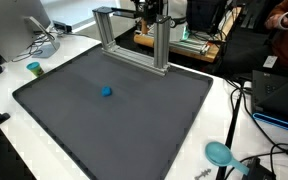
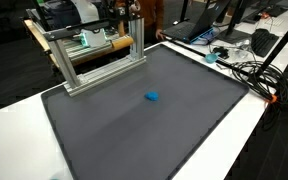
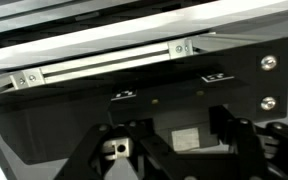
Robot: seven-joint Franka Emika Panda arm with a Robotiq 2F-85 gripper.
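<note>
A small blue block [image 1: 107,91] [image 2: 152,97] lies alone near the middle of a dark grey mat [image 1: 114,125] [image 2: 144,135]. An aluminium frame [image 1: 134,42] [image 2: 94,55] stands along the mat's far edge. My gripper [image 1: 152,12] [image 2: 134,12] hangs high behind the frame's top bar, far from the block and partly hidden in both exterior views. In the wrist view the gripper [image 3: 182,150] shows its dark fingers [image 3: 134,140] apart with nothing between them. They look down past the frame's bars [image 3: 104,65] onto a black plate.
A teal cup [image 1: 34,69] stands off the mat on the white table. A teal scoop [image 1: 219,153] lies by the near corner. Cables [image 2: 249,70] run along one side. Monitors, laptops [image 2: 199,30] and people crowd the back.
</note>
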